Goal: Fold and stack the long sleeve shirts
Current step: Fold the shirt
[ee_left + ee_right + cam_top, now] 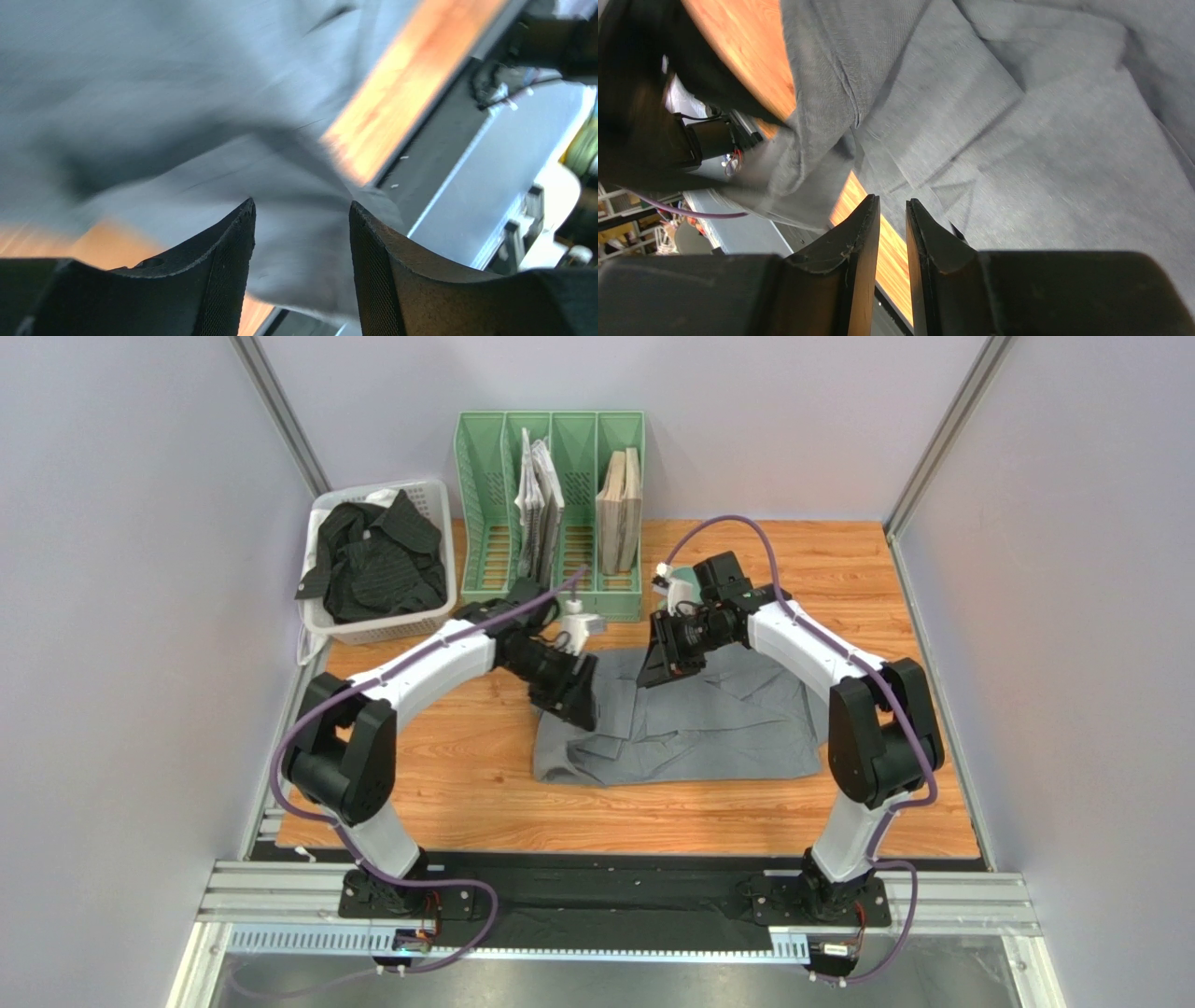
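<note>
2 shirts counted: plain grey cloth shirt (690, 724) on wooden table (435, 805), black cloth shirt (376, 560) in white basket (400, 629). Left gripper (302, 207) jaws apart, right gripper (892, 203) jaws barely, w/ nothing clamped.

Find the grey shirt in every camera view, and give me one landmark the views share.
Top external: the grey shirt lies spread at the table's middle, between the two arms.
Left wrist: the grey shirt, blurred, fills the upper left and centre.
Right wrist: the grey shirt covers the centre and right.
Shared landmark: the orange wooden tabletop, bare beside the shirt's edge.
</note>
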Robot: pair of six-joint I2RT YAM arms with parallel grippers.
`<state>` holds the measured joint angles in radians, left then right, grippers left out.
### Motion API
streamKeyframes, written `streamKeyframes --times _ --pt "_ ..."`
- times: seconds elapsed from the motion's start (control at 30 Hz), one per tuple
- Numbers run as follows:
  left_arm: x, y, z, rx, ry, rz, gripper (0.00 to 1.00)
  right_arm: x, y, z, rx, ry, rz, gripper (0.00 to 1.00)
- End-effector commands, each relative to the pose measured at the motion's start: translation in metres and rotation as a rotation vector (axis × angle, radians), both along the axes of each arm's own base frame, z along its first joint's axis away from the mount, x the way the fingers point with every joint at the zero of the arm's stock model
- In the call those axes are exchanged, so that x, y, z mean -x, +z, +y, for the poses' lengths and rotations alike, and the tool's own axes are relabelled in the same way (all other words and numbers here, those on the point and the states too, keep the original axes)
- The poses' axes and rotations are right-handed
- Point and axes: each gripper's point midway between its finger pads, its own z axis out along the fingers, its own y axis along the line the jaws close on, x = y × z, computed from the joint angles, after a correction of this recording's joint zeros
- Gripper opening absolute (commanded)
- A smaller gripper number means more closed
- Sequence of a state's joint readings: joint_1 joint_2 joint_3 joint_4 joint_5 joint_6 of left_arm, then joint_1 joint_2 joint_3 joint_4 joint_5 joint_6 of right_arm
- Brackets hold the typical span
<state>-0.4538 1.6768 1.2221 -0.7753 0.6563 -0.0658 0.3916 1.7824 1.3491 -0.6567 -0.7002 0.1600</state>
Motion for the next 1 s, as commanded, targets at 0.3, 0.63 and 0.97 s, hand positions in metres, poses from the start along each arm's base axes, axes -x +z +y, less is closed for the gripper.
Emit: streamKeyframes --times 0.3,0.63,0.97 --pt "-0.051 0.069 -0.003 0.126 -0.103 -0.308 0.64 0.008 -0.028 -0.042 0.146 0.008 0.049 0.29" --pt "-0.046 0.074 0.074 -0.036 -0.080 -0.509 0.82 0.025 -0.097 -0.081 0.395 0.064 0.101 0.27" --pt "-0.128 0.052 0.079 -0.248 -0.312 -0.662 0.87 0.015 -0.050 -0.053 0.238 0.081 0.020 0.28"
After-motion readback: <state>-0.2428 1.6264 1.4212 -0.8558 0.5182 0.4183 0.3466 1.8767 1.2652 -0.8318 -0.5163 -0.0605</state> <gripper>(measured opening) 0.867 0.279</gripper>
